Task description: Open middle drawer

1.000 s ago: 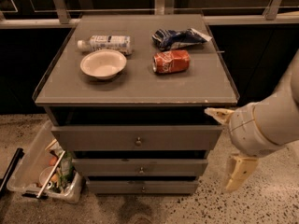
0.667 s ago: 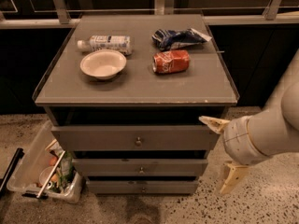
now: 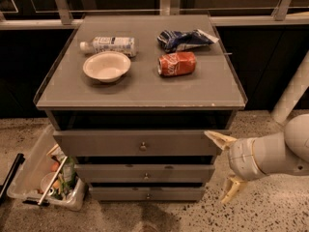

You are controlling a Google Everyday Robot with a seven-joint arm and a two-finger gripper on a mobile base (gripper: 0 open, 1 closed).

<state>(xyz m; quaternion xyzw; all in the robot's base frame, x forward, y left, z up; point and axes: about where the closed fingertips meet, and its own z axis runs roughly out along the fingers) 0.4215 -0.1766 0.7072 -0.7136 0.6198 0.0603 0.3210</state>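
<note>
The grey cabinet (image 3: 140,93) has three drawer fronts. The middle drawer (image 3: 111,172) is the second one, grey and flat, with a small round metal knob (image 3: 146,176). It looks closed, like the top drawer (image 3: 96,143) and the bottom drawer (image 3: 120,194). My gripper (image 3: 226,164) is at the cabinet's right front corner, level with the top and middle drawers. It is open and empty, with one cream fingertip (image 3: 218,139) up by the top drawer's right end and the other lower, over the floor. It touches no knob.
On the cabinet top lie a white bowl (image 3: 106,65), a plastic bottle (image 3: 110,45), a red can (image 3: 177,64) and a blue snack bag (image 3: 183,38). A clear bin of clutter (image 3: 34,170) sits on the floor at left. A white post (image 3: 293,93) stands at right.
My gripper has moved down and slightly left, closer to the cabinet's right front corner. Its fingers stay spread. The drawers have not moved.
</note>
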